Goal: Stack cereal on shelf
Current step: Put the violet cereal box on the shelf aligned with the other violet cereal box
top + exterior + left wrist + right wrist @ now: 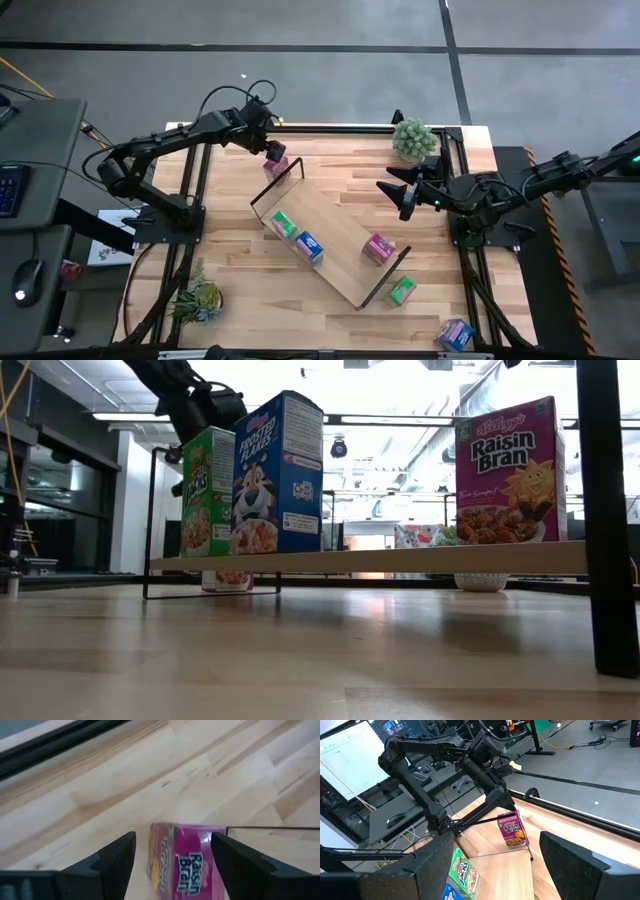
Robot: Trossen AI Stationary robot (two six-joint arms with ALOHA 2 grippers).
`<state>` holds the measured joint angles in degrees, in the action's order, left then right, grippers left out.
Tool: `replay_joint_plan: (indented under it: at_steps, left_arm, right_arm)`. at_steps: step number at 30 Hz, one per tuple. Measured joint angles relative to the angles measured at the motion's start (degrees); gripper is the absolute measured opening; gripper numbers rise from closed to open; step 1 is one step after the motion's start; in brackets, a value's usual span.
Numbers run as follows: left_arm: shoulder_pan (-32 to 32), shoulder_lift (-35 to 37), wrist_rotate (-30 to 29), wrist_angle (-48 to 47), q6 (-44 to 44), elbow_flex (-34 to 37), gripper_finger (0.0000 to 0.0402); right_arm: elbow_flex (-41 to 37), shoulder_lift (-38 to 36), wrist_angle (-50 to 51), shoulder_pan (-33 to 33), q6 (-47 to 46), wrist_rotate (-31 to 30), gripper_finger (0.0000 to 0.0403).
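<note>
We are hovering our left gripper [172, 857], fingers [117, 857] partly open, over the pink box [185, 867] standing beside the shelf [335, 240]; nothing is being gripped. Our right gripper [405, 195] is waiting, open, empty.

Grey concrete floor [330, 25]; side desk [35, 150] with keyboard [8, 190], mouse [27, 281].

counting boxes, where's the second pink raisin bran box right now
In the high view it stands on the table beside the shelf's far-left end, under the left end effector, whose open fingers straddle the pink box.
</note>
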<state>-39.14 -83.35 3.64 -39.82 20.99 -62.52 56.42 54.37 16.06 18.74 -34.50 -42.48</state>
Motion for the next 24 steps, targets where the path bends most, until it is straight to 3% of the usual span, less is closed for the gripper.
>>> replay_joint_plan:
  at_steps: [17, 24]
  left_arm:
    - [3.28, 0.02, 0.47, -2.23, -4.96, -1.75, 0.0248]
    - [5.37, -1.57, -3.93, -2.68, -6.63, -1.77, 0.0248]
  right_arm:
    - [0.0, 0.0, 0.04, -0.02, 0.46, -0.73, 0.0288]
    - [0.0, 0.0, 0.04, -0.01, 0.46, -0.91, 0.0288]
